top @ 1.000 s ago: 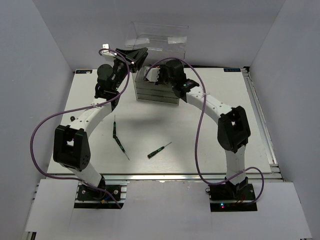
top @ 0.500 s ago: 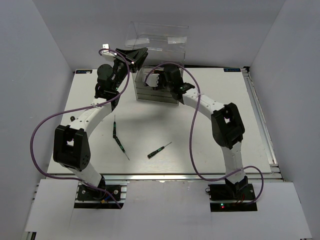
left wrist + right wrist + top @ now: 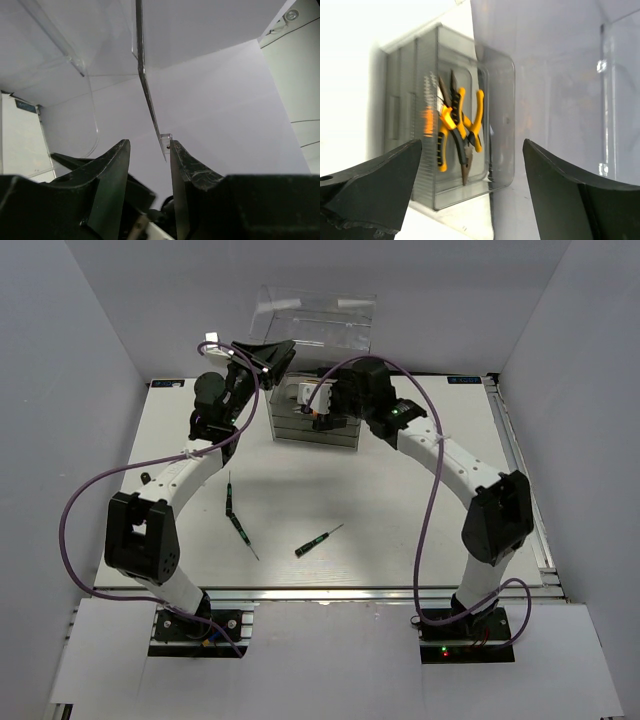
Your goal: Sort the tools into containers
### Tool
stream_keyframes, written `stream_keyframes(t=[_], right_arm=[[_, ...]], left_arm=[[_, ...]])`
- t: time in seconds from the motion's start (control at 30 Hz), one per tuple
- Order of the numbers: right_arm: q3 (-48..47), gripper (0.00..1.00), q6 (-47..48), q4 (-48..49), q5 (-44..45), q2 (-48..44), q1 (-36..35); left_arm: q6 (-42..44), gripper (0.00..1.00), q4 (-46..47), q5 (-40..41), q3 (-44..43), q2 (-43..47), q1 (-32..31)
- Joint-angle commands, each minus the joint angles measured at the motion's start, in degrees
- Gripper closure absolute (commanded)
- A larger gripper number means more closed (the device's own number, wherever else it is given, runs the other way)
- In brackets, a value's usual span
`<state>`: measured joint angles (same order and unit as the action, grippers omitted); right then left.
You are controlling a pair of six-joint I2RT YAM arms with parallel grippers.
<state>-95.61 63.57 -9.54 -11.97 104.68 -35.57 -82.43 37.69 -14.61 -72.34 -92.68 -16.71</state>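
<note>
Smoky-grey drawer holds three pliers under the spread right tool; three screwdrivers lie on the counter, clear of edges; left tool grip unclear.

A white table stands between pale grey walls.

I am bolted at the near edge of a white table. At its far middle stands a stack of smoky-grey drawers. Closer to me, left of centre, one screwdriver and a second screwdriver lie almost end to end. A third screwdriver lies slantwise to their right.
</note>
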Motion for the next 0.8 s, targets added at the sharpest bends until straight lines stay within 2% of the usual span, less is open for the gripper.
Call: stream_keyframes(t=[0.0, 0.13, 0.37, 0.47, 0.77], right_arm=[[3.32, 0.12, -3.62, 0.82, -5.88, -4.57, 0.24], [5.95, 0.20, -7.05, 6.72, -1.84, -5.80, 0.33], [9.39, 0.21, -8.28, 17.00, 2.29, -7.65, 0.07], [9.22, 0.21, -8.46, 17.98, 2.83, -7.83, 0.06], [10.80, 0.21, -8.38, 15.53, 1.51, -8.88, -0.11]], left_arm=[[0.87, 0.52, -0.87, 0.99, 2.63, 4.44, 0.27], [1.31, 0.52, -1.74, 1.69, 4.92, 5.93, 0.27], [2.63, 0.49, -4.90, 3.71, 8.61, 8.13, 0.54], [3.07, 0.46, -6.66, 4.24, 10.54, 9.10, 0.80], [3.86, 0.44, -9.12, 3.72, 18.89, 11.82, 1.33]])
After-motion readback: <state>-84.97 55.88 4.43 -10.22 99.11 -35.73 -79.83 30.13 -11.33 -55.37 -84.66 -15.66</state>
